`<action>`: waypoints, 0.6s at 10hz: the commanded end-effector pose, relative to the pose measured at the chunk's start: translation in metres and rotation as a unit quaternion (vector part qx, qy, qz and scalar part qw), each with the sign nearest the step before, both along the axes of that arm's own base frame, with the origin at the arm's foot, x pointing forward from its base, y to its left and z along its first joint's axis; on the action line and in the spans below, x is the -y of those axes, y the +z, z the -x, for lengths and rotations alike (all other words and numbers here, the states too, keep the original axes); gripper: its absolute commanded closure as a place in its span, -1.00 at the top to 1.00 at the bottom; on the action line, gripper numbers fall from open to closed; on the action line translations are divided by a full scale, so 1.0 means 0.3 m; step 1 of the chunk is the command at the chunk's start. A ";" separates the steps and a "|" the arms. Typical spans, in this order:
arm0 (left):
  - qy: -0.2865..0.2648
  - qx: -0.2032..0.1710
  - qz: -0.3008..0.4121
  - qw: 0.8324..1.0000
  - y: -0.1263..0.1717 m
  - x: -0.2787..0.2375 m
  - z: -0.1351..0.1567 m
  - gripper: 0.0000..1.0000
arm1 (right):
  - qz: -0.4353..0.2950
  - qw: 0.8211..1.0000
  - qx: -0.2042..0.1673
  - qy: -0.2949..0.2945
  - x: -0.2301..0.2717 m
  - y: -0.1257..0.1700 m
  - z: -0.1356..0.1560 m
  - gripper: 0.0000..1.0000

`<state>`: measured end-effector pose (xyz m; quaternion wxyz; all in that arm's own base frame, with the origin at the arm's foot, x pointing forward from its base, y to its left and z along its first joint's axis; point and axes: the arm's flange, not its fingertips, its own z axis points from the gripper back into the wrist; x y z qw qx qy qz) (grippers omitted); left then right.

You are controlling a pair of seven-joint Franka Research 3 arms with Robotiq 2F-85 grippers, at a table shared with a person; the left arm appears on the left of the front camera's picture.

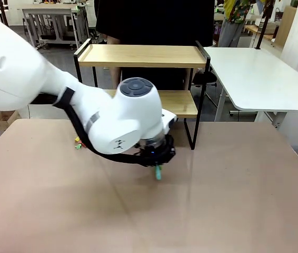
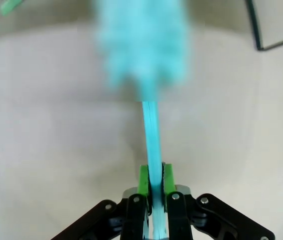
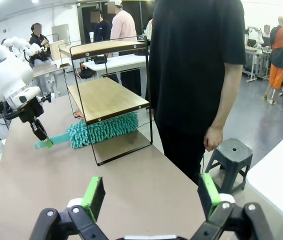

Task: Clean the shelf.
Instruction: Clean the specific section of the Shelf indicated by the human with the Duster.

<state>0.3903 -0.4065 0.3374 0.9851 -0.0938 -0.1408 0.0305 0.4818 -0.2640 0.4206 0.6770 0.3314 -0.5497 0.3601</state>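
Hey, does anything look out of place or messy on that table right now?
A few small coloured scraps lie loose on the table by the left end of the shelf; they look like litter. The shelf stands straight, and the teal duster held by the left gripper looks deliberate, its head under the lower board.

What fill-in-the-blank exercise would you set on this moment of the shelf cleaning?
The left gripper is shut on the ____ of the duster.
The duster's fluffy head lies under the ____ board of the shelf.
The right gripper is ____ and holds nothing.
The shelf has ____ wooden boards.
Missing words: handle; lower; open; two.
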 end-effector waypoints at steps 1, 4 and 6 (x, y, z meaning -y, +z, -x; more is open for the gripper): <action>0.019 -0.007 -0.035 0.999 0.023 -0.152 0.026 -0.74 | 0.000 1.000 0.003 0.000 -0.005 0.010 0.002 1.00; 0.056 -0.009 -0.086 0.995 0.012 -0.338 0.033 -0.74 | 0.000 1.000 0.003 0.000 -0.005 0.010 0.002 1.00; 0.090 -0.003 -0.137 0.986 0.034 -0.456 0.065 -0.74 | 0.000 1.000 0.003 0.000 -0.005 0.010 0.002 1.00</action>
